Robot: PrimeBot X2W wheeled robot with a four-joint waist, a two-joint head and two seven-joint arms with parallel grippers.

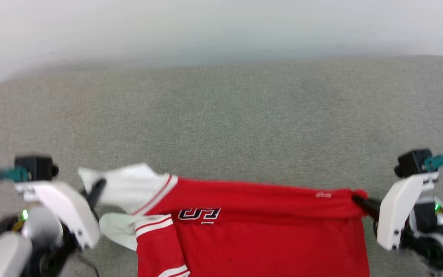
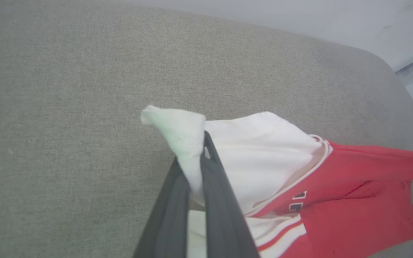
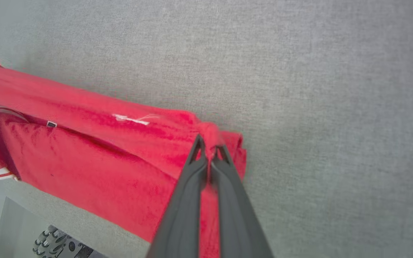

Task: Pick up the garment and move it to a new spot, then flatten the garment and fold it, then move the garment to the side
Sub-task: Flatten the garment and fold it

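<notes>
1. Nearest the robot, the red short-sleeved T-shirt [image 1: 267, 238] with white sleeves and red-and-white striped trim runs off the bottom edge of the head view. Its red body spreads down from a taut upper fold.
2. Dark, white-outlined letters [image 1: 199, 214] sit on the chest just under that fold, towards the left (partly tucked in, so they cannot be read).
3. A second white sleeve [image 1: 119, 229] lies just below the first, close beside the left arm's white housing.
4. The left gripper [image 1: 97, 185], two long dark fingers, is pressed together on the end of the upper white sleeve. In the left wrist view a tuft of white cloth pokes out past the fingertips.
5. The right gripper [image 1: 357, 199] is closed too, pinching a bunched knot of red cloth at the shirt's opposite end.
6. Between the two grips the shirt's top edge is stretched almost straight across the near part of the grey woven cloth surface [image 1: 221, 115].
7. That surface reaches away to a rounded far edge, with a pale wall [image 1: 221, 27] behind it.
</notes>
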